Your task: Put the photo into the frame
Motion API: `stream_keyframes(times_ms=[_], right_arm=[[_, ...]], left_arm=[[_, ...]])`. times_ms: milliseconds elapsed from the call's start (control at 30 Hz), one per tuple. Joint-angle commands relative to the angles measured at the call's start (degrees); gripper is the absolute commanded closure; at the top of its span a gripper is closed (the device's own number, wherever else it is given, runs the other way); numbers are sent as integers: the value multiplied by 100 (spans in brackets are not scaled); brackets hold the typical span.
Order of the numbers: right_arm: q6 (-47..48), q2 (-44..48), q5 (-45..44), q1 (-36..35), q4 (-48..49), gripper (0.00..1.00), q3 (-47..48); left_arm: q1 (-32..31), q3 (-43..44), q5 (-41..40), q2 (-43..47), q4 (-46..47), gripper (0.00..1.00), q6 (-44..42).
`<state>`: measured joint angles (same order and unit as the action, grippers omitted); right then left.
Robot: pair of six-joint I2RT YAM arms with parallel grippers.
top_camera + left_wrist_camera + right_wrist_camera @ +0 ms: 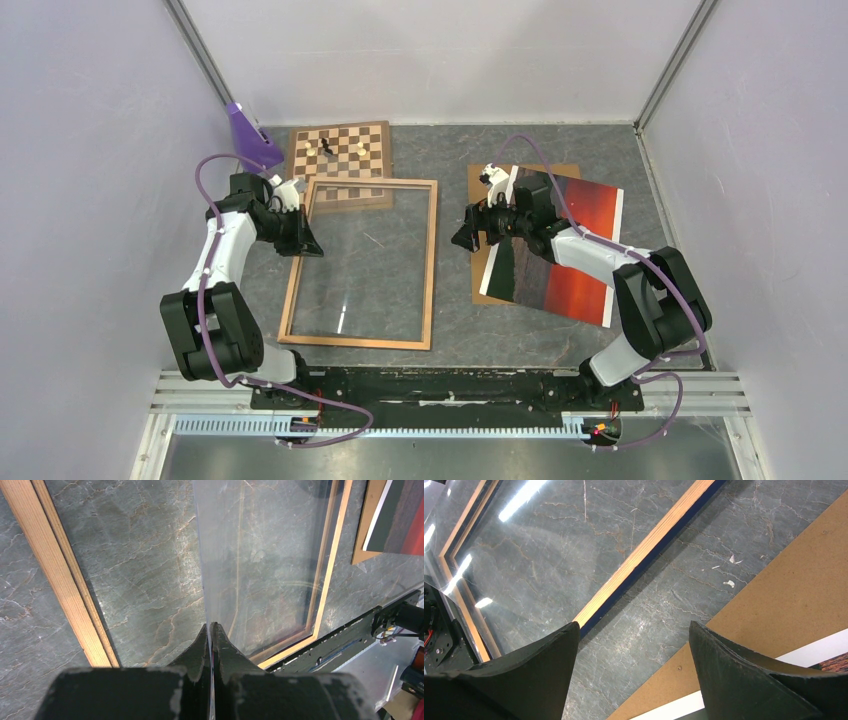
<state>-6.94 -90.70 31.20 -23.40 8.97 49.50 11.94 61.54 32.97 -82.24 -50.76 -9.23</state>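
The frame (432, 260) lies flat left of centre, its light wood back up, with a blue edge showing on its rail (644, 550). A clear pane (365, 270) sits over its opening. My left gripper (308, 245) is at the frame's left rail, shut on that pane's edge (207, 580), which rises thin from between the jaws (210, 626). The photo (580, 270), a red-orange sunset with a white edge strip (814, 650), lies on a brown backing board (478, 285) at the right. My right gripper (467, 235) hangs open (634, 625) over the board's left edge, holding nothing.
A chessboard (340, 160) with a few pieces lies behind the frame, partly under its top rail. A purple object (250, 135) stands in the back left corner. Pale walls close in both sides and the back. The black base rail (450, 385) runs along the near edge.
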Motion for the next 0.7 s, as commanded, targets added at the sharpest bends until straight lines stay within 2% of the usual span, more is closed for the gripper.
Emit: stream_keyframes(times_ms=[0,667], right_arm=[[82,89,79,20,130,17,25],[78,94,93,30,125,17,23]], left_arm=[[37,26,-168,222,137,98,-197],[36,-1,-37,171,145,98,-106]])
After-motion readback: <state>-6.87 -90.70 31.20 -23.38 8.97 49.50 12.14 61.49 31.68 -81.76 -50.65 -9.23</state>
